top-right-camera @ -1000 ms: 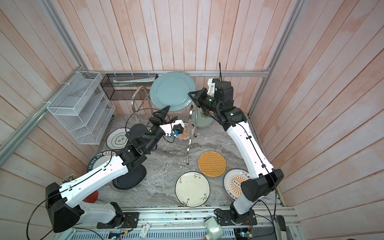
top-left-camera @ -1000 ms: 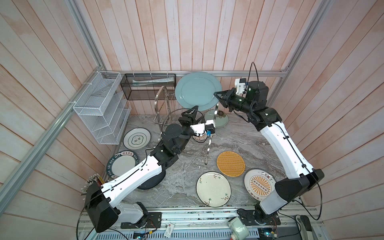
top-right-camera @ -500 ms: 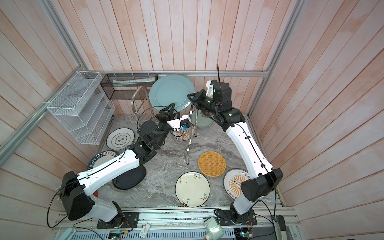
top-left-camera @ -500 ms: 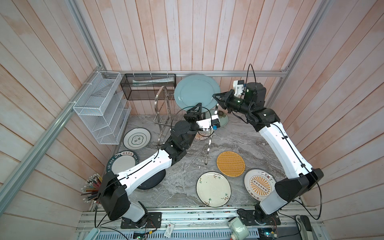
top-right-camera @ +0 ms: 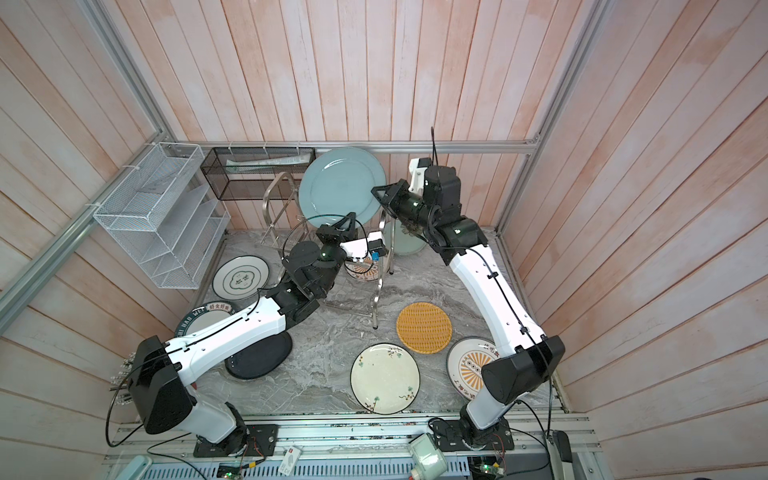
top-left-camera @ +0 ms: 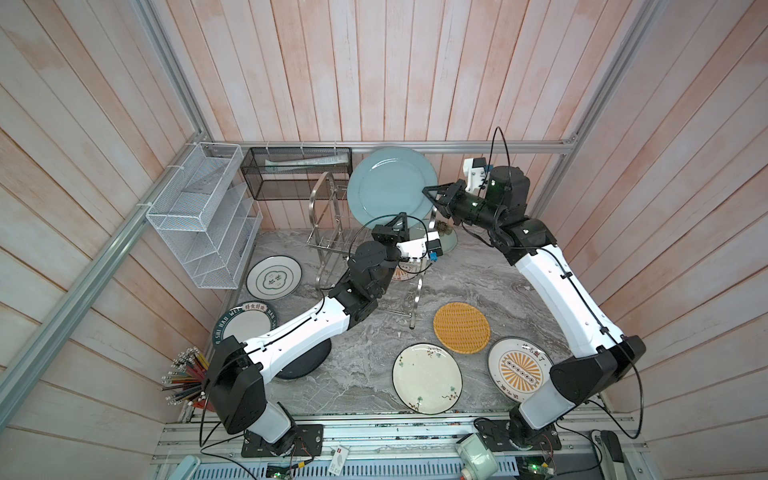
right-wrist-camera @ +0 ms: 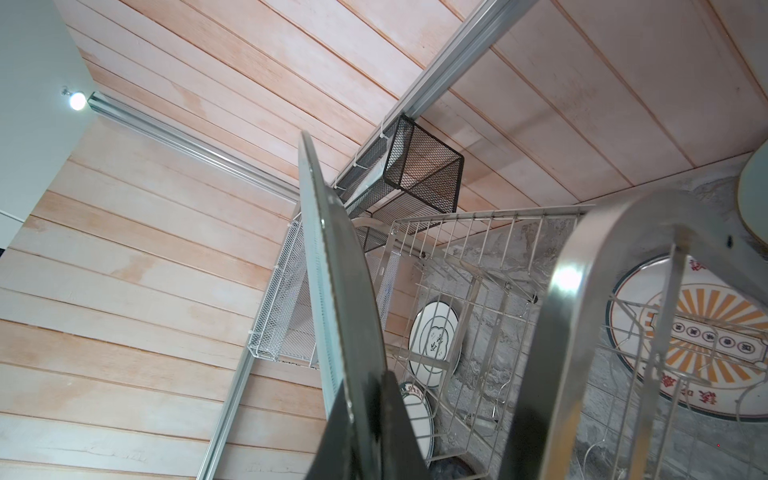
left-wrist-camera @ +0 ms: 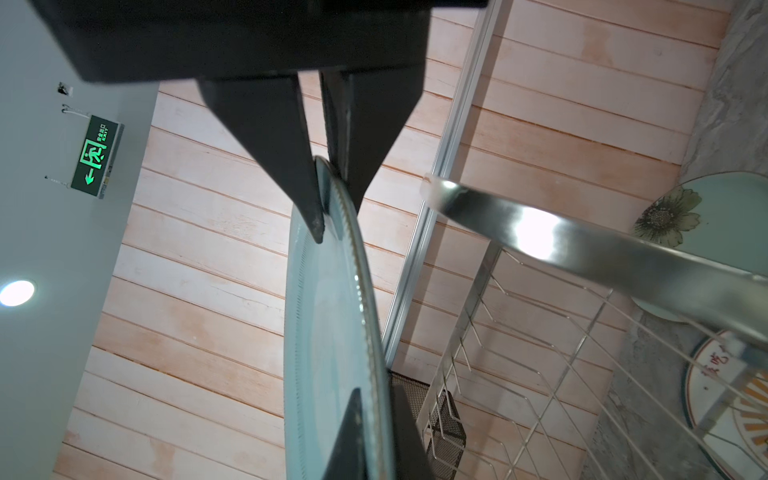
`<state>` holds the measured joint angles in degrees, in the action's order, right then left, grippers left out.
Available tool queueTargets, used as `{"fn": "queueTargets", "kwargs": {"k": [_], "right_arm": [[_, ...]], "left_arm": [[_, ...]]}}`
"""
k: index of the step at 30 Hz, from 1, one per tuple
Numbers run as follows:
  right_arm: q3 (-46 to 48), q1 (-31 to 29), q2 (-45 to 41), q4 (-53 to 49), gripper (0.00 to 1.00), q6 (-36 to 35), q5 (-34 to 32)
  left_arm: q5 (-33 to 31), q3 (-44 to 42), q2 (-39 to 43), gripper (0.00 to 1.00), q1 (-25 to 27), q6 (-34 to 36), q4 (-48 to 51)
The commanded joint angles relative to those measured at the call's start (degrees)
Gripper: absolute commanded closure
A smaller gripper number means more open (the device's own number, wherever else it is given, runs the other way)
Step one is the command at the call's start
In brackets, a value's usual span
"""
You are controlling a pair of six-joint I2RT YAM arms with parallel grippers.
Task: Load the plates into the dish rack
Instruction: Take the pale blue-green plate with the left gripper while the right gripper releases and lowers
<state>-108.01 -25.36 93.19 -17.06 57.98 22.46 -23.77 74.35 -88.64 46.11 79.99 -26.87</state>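
Marble counter [top-left-camera: 365,374] and pink plank walls [top-left-camera: 374,62] box in your workspace. In both top views the grey-blue plate [top-left-camera: 388,187] stands on edge in the air above the dish rack [top-left-camera: 332,224], not yet between its pegs. Your right gripper [top-left-camera: 425,191] pinches the rim at one side. Your left gripper [top-left-camera: 401,217], spread wide a second ago, has now reached the lower rim and clamped down.

In the left wrist view, both claws bite the same rim, well apart along it.

In the right wrist view, the plate's edge rises from the closed jaws, with rack wires near.

You now have two holds, so I judge a handover or a joint lowering is ready. The yellow woven plate [top-left-camera: 461,327] and cream floral plate [top-left-camera: 427,378] wait flat on the counter.
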Motion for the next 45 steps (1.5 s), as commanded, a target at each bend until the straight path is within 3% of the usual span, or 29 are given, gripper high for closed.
{"fn": "queueTargets", "kwargs": {"k": [1, 4, 6, 8, 13, 18, 22, 28, 34, 37, 45], "right_arm": [[-1.11, -0.3, -2.75, 7.35, 0.9, 5.04, 1.57], [-1.56, -0.34, -2.88, 7.65, 0.49, 2.62, 0.91], [-2.16, -0.3, -3.06, 7.77, 0.3, 0.62, -0.48], [-2.63, -0.05, -3.19, 8.11, 0.17, -1.17, -1.8], [-10.42, 0.82, -1.14, 3.67, 0.04, -9.27, -1.25], [-8.68, 2.07, -4.03, -0.79, 0.02, -18.83, -1.95], [3.95, 2.41, -11.64, 0.47, 0.02, -25.52, -6.23], [22.91, 2.42, -21.31, 2.1, 0.02, -29.9, -13.87], [42.32, 1.61, -28.65, 4.62, 0.02, -28.97, -22.01], [51.06, -1.55, -30.68, 8.78, 0.02, -27.76, -25.0], [65.24, -12.45, -26.02, 22.73, 0.02, -24.4, -30.87]], "left_arm": [[-2.25, -0.83, 1.97, 1.0, 0.69, -1.14, -8.45], [-1.7, -1.38, 4.42, 1.0, 1.08, -4.05, -5.65], [-1.24, -1.57, 5.77, 1.0, 1.33, -6.13, -4.15], [-1.06, -1.73, 7.22, 1.0, 1.65, -7.3, -2.94], [0.67, -0.86, 11.39, 1.0, 2.05, -13.99, 2.32], [2.52, 1.35, 16.66, 1.0, 2.06, -24.7, 10.07], [4.09, 3.21, 20.08, 1.0, 2.04, -34.34, 15.56], [8.26, 6.77, 24.23, 1.0, 1.67, -49.91, 23.17], [16.56, 7.92, 27.64, 1.0, -0.67, -67.39, 26.25], [21.28, 8.71, 28.19, 1.0, -3.41, -74.75, 26.65], [32.08, 10.07, 26.73, 1.0, -9.75, -90.0, 25.7]]}}
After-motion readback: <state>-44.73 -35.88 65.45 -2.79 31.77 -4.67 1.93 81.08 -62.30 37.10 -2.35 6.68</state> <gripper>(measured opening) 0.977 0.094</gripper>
